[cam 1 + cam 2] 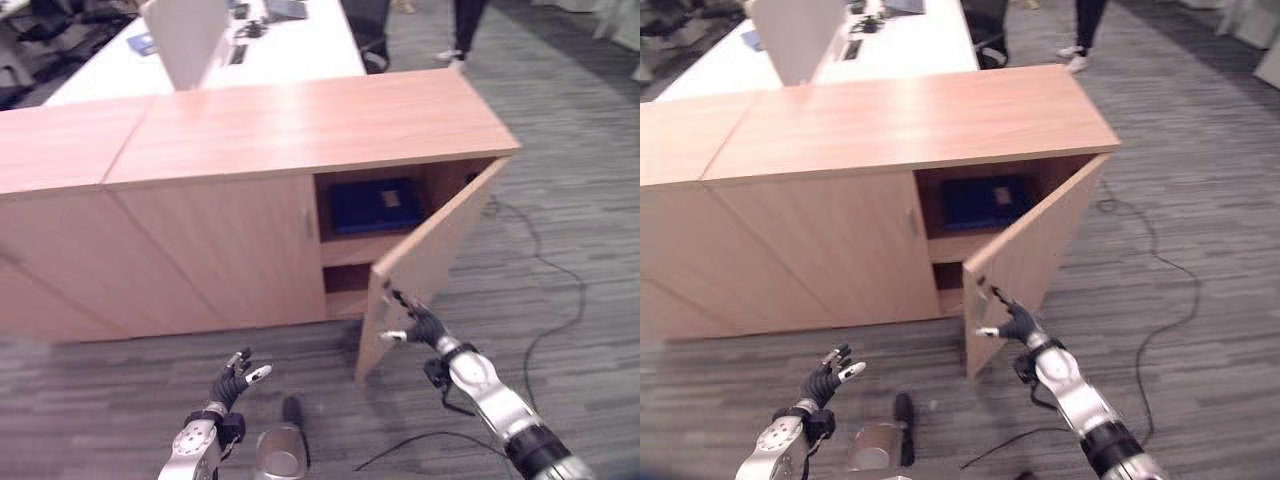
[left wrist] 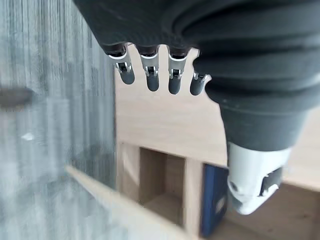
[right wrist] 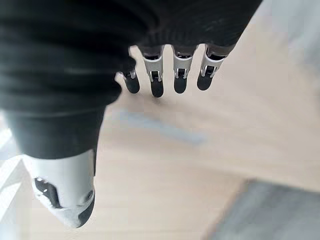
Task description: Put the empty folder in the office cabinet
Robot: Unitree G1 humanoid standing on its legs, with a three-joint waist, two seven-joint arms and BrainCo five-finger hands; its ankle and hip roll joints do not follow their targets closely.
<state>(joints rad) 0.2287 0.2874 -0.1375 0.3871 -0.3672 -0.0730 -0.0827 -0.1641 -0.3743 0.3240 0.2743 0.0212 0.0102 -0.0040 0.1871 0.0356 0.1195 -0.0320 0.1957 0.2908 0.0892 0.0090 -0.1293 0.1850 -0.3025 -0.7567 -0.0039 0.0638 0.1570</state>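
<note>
Matt wood-grain cabinet [image 1: 230, 130] (smooth top), ribbed grey carpet [image 1: 580, 150].

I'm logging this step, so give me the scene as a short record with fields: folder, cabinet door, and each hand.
folder: blue folder lies on the cabinet's upper shelf
door: door swung partly open
right hand: right hand open, fingers at the door's outer face
left hand: left hand open, well above the floor, holding nothing
person: legs and shoes beyond the cabinet
</note>
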